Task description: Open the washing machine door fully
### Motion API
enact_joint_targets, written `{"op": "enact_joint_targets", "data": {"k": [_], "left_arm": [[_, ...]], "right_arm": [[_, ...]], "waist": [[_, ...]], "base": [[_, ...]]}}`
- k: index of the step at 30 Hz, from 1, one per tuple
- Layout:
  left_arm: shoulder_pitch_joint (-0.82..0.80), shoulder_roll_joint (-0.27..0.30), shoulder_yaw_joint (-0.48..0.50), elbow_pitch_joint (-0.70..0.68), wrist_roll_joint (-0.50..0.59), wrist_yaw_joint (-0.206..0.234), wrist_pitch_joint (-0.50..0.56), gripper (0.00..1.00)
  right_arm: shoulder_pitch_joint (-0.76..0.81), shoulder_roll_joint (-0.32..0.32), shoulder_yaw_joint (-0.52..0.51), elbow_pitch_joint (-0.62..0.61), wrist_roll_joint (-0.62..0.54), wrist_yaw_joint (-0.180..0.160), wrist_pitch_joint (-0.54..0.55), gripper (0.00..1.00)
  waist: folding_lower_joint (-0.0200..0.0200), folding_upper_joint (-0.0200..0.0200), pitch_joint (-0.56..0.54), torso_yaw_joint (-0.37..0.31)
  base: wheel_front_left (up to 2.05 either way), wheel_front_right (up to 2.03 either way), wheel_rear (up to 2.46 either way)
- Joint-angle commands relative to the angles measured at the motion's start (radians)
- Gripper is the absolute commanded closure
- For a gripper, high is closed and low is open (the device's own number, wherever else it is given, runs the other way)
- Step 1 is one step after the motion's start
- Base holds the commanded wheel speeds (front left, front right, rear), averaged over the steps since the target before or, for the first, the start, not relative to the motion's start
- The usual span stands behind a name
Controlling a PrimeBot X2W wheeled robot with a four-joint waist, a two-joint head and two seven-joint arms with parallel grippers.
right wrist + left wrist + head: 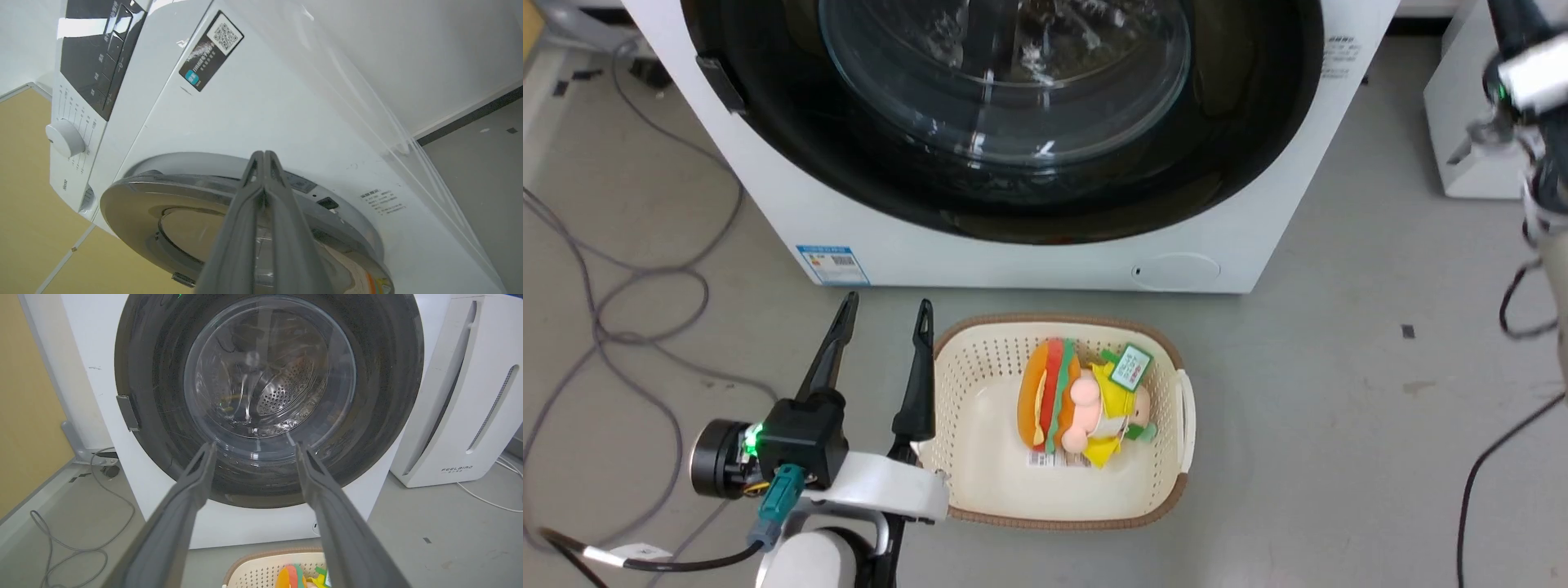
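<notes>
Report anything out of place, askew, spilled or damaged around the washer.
Nothing looks spilled or damaged. The only untidiness: loose grey cables sprawl over the floor left of the washing machine.

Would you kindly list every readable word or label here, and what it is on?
"FEELBIRD": low on the white appliance.
Blue sticker, washing machine: too small.
QR label, same machine: blurred.
Control panel markings: too small.
Green tag, plush toy: too small.

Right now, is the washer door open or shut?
Not open: the washing machine door covers the drum in head and left wrist views. Latched or slightly ajar: cannot tell.
</notes>
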Motion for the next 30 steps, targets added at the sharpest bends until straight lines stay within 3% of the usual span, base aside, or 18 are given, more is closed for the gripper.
{"op": "enact_joint_targets", "data": {"k": [1, 13, 30], "left_arm": [[-0.018, 0.001, -0.006, -0.008, -0.003, -0.002, -0.011, 0.0], [-0.058, 0.001, -0.031, -0.021, -0.015, -0.001, -0.04, 0.0], [-0.106, 0.001, -0.076, -0.031, -0.041, 0.004, -0.074, 0.0]], "right_arm": [[-0.059, -0.007, 0.022, 0.036, 0.031, 0.0, 0.019, 1.0], [-0.319, 0.004, 0.243, 0.203, 0.104, 0.0, 0.199, 1.0], [-0.52, -0.004, 0.417, 0.368, 0.25, 0.0, 0.336, 1.0]], "waist": [[-0.0001, 0.0, 0.013, 0.001], [-0.0001, 0.0, 0.083, 0.019], [-0.0001, 0.0, 0.15, 0.065]], "base": [[0.0, 0.0, 0.0], [0.0, 0.0, 0.0], [0.0, 0.0, 0.0]]}}
